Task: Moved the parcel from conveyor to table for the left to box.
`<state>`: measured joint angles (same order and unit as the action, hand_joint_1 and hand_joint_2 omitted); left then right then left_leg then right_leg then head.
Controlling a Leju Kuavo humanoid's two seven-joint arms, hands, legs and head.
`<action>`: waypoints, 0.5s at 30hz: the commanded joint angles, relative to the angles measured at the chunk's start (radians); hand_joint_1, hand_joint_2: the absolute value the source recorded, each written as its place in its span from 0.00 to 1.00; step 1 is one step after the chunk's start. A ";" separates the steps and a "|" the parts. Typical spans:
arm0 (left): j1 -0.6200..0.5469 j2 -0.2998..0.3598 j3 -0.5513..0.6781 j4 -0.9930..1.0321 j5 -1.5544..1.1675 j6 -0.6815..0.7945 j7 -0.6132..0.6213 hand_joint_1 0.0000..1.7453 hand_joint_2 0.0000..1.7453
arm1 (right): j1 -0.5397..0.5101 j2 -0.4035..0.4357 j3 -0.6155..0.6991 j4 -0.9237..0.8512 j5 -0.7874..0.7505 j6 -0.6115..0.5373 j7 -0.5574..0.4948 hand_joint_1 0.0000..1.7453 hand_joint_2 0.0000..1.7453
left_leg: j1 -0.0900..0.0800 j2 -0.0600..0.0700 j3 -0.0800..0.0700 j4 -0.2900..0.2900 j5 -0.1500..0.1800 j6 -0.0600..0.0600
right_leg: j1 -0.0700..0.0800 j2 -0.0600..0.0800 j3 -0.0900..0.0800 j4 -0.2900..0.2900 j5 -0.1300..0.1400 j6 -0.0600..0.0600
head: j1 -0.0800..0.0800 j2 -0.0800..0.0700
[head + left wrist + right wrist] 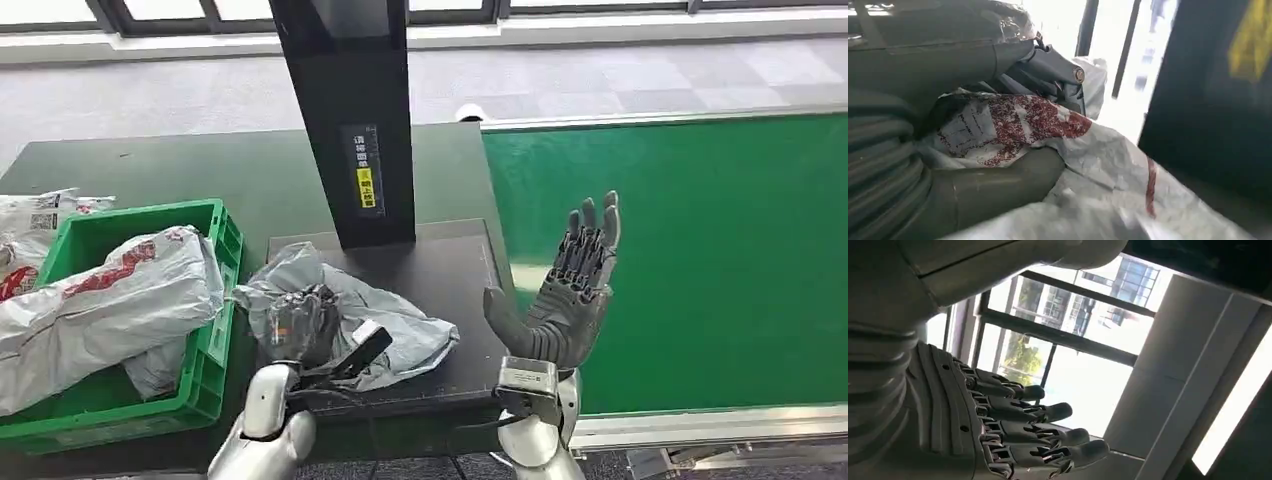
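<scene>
One grey parcel (380, 320) is seen on the dark plate at the bench's (200, 170) front edge, gripped by the left robot hand (305, 330), whose fingers are largely hidden in its folds. The right robot hand (570, 290) is held open, empty, above the green conveyor (700, 260). One green crate (215, 300) holds at least one white bag (110, 290).

The black post (350, 120) stands just behind the parcel (340, 315), the green crate (215, 300) beside it; the conveyor (700, 260) lies bare.
</scene>
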<state>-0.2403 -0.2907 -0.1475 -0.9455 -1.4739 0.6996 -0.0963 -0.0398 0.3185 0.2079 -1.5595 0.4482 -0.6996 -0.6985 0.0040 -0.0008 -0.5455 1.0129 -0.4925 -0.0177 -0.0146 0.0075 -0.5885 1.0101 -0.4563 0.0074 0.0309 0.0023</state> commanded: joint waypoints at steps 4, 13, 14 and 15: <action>0.092 -0.058 0.268 -0.857 0.021 -0.002 -0.284 1.00 1.00 | 0.023 0.031 -0.053 0.011 -0.010 0.001 0.000 0.00 1.00 | 0.003 0.002 -0.002 0.001 -0.002 -0.001 | 0.001 0.002 -0.002 0.001 0.000 -0.001 | 0.000 0.000; 0.092 -0.058 0.268 -0.857 0.021 -0.002 -0.284 1.00 1.00 | 0.023 0.031 -0.053 0.011 -0.010 0.001 0.000 0.00 1.00 | 0.002 -0.002 -0.001 -0.001 0.000 -0.001 | 0.000 -0.002 -0.001 -0.001 0.001 -0.001 | 0.000 0.000; 0.092 -0.058 0.268 -0.857 0.021 -0.002 -0.284 1.00 1.00 | 0.023 0.031 -0.053 0.011 -0.010 0.001 0.000 0.00 1.00 | 0.002 -0.003 -0.001 -0.001 0.000 0.000 | 0.000 -0.003 -0.001 -0.001 0.000 -0.001 | 0.000 0.000; 0.092 -0.058 0.268 -0.857 0.021 -0.002 -0.284 1.00 1.00 | 0.023 0.031 -0.053 0.011 -0.010 0.001 0.000 0.00 1.00 | 0.002 -0.003 -0.001 -0.002 0.001 0.000 | 0.000 -0.003 0.000 -0.002 0.001 -0.001 | 0.000 0.000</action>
<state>-0.1387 -0.3380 0.0466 -1.7487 -1.4546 0.7042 -0.3780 -0.0383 0.3185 0.2045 -1.5614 0.4410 -0.7004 -0.6985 0.0058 -0.0039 -0.5473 1.0128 -0.4928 -0.0181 -0.0154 0.0052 -0.5895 1.0101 -0.4564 0.0075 0.0309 0.0023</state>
